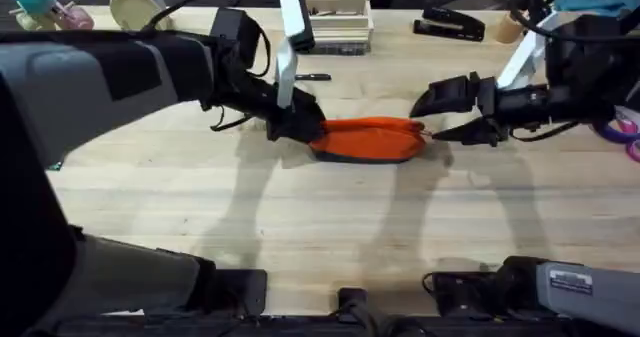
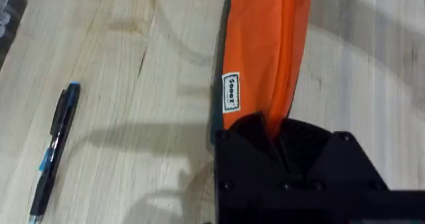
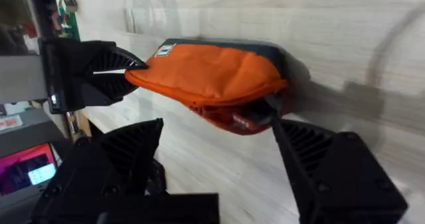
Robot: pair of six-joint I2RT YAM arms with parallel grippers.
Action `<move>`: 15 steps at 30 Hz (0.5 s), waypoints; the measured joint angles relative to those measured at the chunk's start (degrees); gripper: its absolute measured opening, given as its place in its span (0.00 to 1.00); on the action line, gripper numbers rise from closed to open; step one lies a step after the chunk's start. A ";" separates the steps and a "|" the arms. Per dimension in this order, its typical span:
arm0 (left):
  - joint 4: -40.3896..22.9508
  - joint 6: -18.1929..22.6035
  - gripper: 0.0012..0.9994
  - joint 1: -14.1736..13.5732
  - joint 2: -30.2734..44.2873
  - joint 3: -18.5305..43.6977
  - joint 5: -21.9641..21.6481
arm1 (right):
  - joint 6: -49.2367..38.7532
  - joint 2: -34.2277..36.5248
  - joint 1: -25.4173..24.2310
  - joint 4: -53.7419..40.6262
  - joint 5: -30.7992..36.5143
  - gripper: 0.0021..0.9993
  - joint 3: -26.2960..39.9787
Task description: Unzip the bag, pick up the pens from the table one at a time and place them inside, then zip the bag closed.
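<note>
Now left claw [image 1: 300,125] pinches bag [image 1: 370,139] end; right claw [image 1: 440,117] gapes at opposite end.

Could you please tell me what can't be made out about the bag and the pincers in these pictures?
- Left wrist view: the bag's gripped end, hidden behind the left pincer.
- Overhead view: the zipper pull, too small beside the right pincer.
- Right wrist view: whether the zip has opened, folded fabric covers it.
- Overhead view: the pen, too small for detail.

Overhead cam looking down-forward, both wrist cams close (sharing bag [image 1: 368,139])
</note>
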 joint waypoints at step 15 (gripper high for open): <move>-0.09 0.00 0.04 0.02 0.00 0.00 0.00 | 0.00 0.00 3.02 2.38 -0.15 1.00 0.00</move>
